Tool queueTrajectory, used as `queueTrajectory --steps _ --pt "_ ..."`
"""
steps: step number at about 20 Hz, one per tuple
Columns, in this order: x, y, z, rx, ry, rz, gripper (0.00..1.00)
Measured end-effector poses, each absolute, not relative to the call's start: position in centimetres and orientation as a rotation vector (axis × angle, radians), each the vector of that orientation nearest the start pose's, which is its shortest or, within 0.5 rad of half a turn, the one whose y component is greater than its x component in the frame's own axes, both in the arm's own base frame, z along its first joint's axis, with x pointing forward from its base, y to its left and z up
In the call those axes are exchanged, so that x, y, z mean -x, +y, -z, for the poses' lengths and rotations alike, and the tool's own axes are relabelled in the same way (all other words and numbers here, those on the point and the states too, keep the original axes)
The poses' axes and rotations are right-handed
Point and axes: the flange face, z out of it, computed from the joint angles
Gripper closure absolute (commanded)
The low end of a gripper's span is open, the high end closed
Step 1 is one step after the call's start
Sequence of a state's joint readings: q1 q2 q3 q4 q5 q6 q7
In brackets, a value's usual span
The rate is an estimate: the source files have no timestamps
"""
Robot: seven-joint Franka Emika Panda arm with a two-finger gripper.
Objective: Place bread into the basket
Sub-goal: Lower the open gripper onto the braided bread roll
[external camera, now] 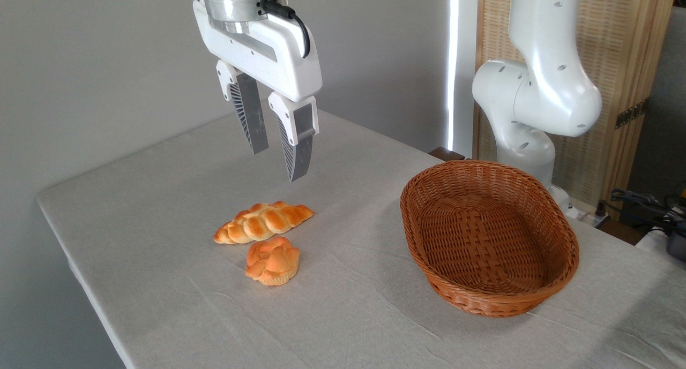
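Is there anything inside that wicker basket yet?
No, the basket shows only its bare woven floor, while the braided bread and the small bun both lie on the table to its left.

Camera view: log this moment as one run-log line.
claw: open, above table | bread: on table | basket: empty | bun: beside bread

Soft, even daylight, a bright glaring strip by the wall (455,63), faint shadows, sharp focus.

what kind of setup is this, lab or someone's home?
Probably a lab or demo tabletop: a cloth-covered table holding only staged props, the bread, a bun and the basket, with cables beside the arm's base.
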State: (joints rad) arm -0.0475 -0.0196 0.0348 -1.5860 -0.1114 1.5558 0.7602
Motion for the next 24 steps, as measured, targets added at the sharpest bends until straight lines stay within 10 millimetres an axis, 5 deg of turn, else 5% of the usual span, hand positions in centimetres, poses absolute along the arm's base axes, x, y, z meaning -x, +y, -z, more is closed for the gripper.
queueTrajectory --steps 11,18,24 --pt "-54.6 -2.4 -62.1 3.006 1.248 0.030 0.00" --pt "-56.3 -10.0 -58.6 2.918 1.415 0.082 0.00" --pt "-54.5 -15.9 -51.5 2.872 1.573 -0.122 0.00"
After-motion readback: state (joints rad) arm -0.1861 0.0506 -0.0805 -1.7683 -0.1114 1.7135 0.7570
